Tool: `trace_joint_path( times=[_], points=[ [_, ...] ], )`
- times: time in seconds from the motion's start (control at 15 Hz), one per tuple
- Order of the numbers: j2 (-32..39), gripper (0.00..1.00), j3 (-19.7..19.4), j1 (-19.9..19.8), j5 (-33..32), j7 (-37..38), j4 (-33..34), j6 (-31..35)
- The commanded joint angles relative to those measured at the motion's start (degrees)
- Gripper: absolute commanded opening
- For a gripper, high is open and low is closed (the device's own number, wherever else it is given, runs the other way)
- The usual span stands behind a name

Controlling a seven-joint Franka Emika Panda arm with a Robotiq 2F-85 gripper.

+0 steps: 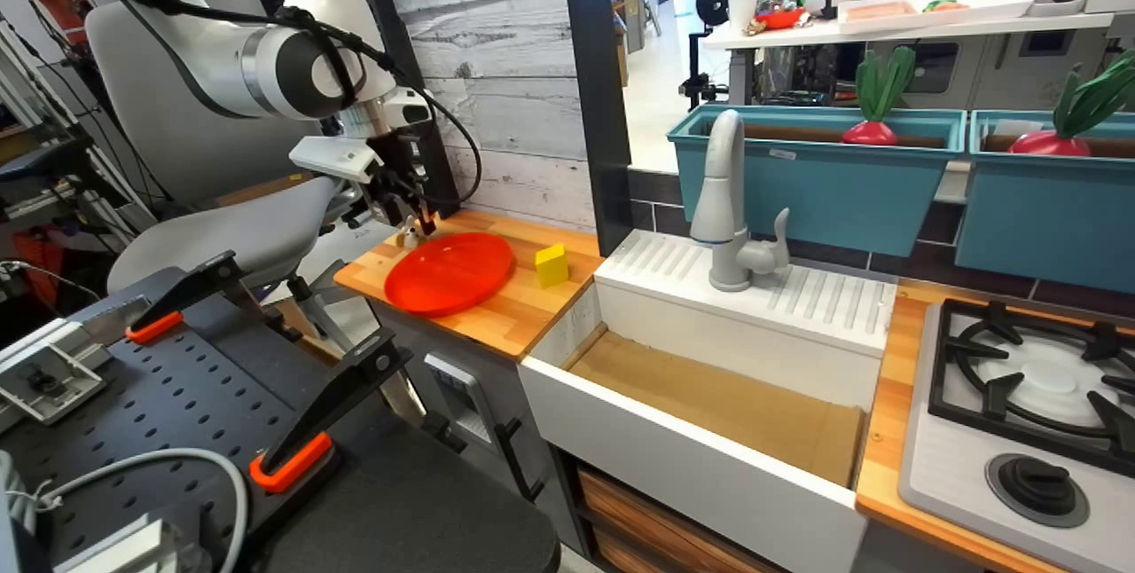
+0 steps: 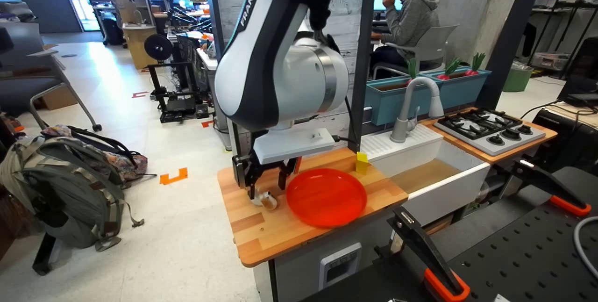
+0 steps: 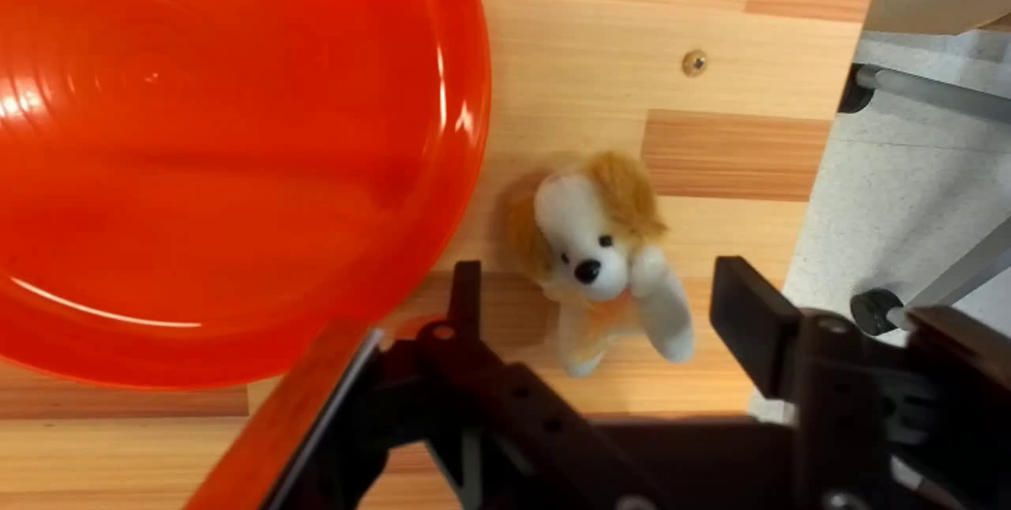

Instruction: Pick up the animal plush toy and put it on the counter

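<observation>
The gripper [image 3: 602,289] has its fingers well apart, and in the wrist view the plush toy [image 3: 580,234] lies between them, on the counter [image 3: 569,44], just beside the orange-red plate [image 3: 237,139]. I judge the step as the release, because the plush toy is already on the counter. To do it well, the fingers should open wide and rise straight up, clear of the body. One finger is near the plate's rim and must not push it. Past the other finger is the counter's edge, then the floor [image 3: 908,194]; the bare part around the screw [image 3: 695,62] offers more room.
</observation>
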Motion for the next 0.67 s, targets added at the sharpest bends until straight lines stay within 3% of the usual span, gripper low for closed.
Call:
trace_joint_path(
  times=[0.0,0.47,0.53,0.6],
  points=[
    [-1.8,1.0,0.3,0.2,-0.4,-0.4,-1.3,0.8],
    [-14.7,1.0,-2.3,2.5,-3.3,-0.3,-15.6,0.7],
    [-8.6,1.0,-0.9,1.7,-2.0,0.2,-8.7,0.8],
    [-10.5,1.0,-1.1,1.8,-2.5,0.2,-10.8,0.7]
  ],
)
